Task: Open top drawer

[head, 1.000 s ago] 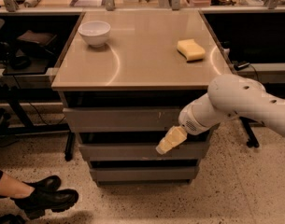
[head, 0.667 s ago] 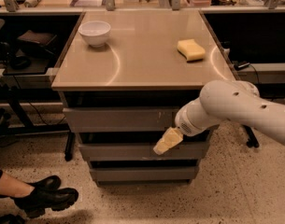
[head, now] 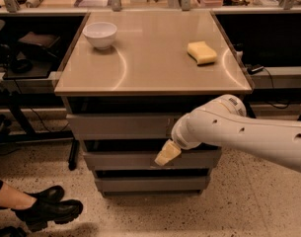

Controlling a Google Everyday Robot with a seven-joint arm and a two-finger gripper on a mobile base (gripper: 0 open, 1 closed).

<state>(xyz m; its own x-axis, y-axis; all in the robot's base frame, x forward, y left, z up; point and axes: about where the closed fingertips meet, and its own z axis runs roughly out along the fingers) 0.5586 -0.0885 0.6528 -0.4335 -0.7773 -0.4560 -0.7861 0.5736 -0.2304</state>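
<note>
The top drawer (head: 120,126) is the widest and tallest of three plain grey drawers under a tan table top (head: 150,58). Dark gaps show above each drawer front. My white arm reaches in from the right. My gripper (head: 167,154), with cream-coloured fingers, hangs just below the top drawer's lower edge, in front of the middle drawer (head: 125,159), right of centre. The bottom drawer (head: 150,183) sits beneath it.
A white bowl (head: 100,34) stands at the table's back left and a yellow sponge (head: 201,52) at the back right. A person's black shoes (head: 41,209) rest on the speckled floor at lower left. Dark shelving and cables flank the table.
My arm and gripper have shifted left along the drawer fronts, staying at the height of the middle drawer. The drawers have not moved.
</note>
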